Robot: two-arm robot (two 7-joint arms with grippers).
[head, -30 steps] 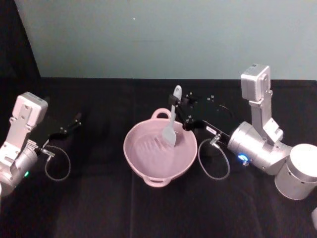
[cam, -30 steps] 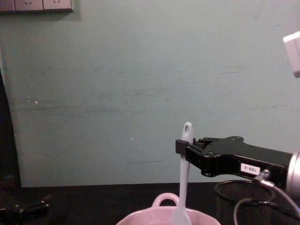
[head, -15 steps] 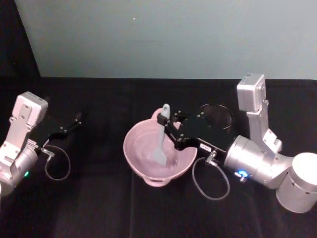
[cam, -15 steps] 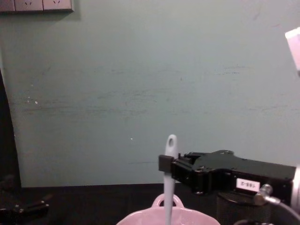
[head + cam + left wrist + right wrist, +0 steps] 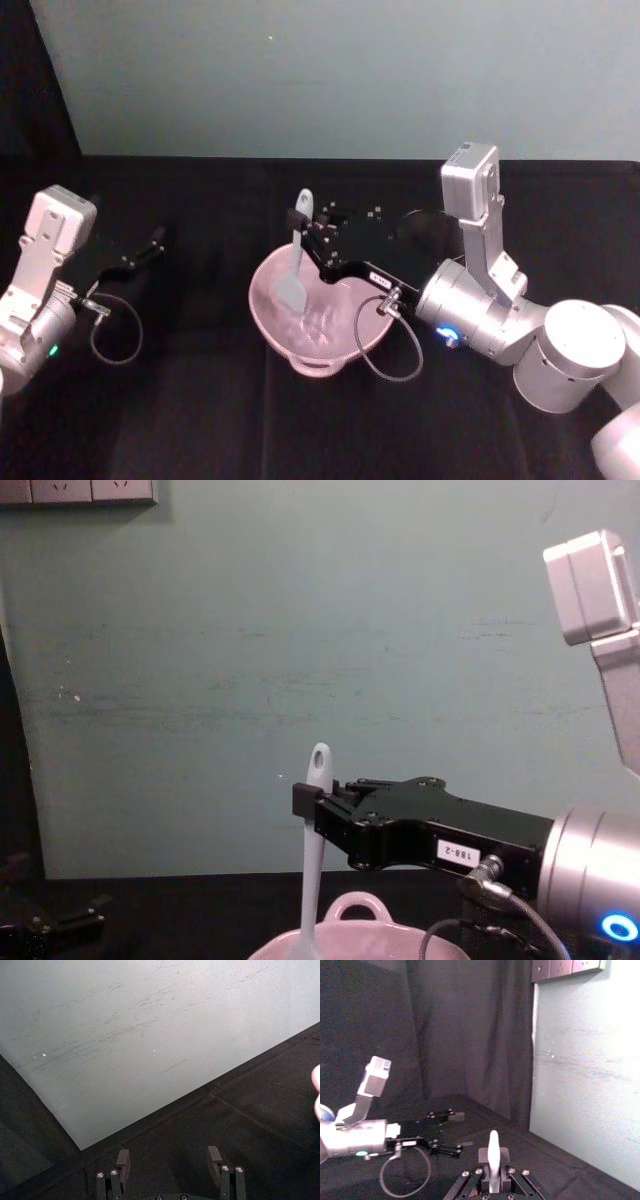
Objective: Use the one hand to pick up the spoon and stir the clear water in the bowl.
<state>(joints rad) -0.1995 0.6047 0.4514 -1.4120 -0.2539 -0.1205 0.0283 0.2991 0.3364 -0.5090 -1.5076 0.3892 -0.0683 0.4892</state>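
My right gripper (image 5: pixel 306 229) is shut on the handle of the white spoon (image 5: pixel 295 262), which stands nearly upright with its blade down in the pale pink bowl (image 5: pixel 268 322) at the bowl's left side. From the chest the spoon (image 5: pixel 312 870) rises out of the bowl's rim (image 5: pixel 352 908), with the black right gripper (image 5: pixel 312 802) clamped just below the handle's oval hole. The right wrist view has the spoon handle (image 5: pixel 493 1155) standing between the pads. My left gripper (image 5: pixel 155 240) sits parked at the far left and is open (image 5: pixel 170 1160).
A black wire-mesh cup (image 5: pixel 432 232) stands behind the right arm, mostly hidden by it. Cable loops hang from both wrists, the left one (image 5: pixel 115 335) lying on the black tablecloth. A pale wall runs along the back edge of the table.
The right arm has swept to the left, carrying the upright spoon across the bowl from its right side to its left side. The left arm has not moved.
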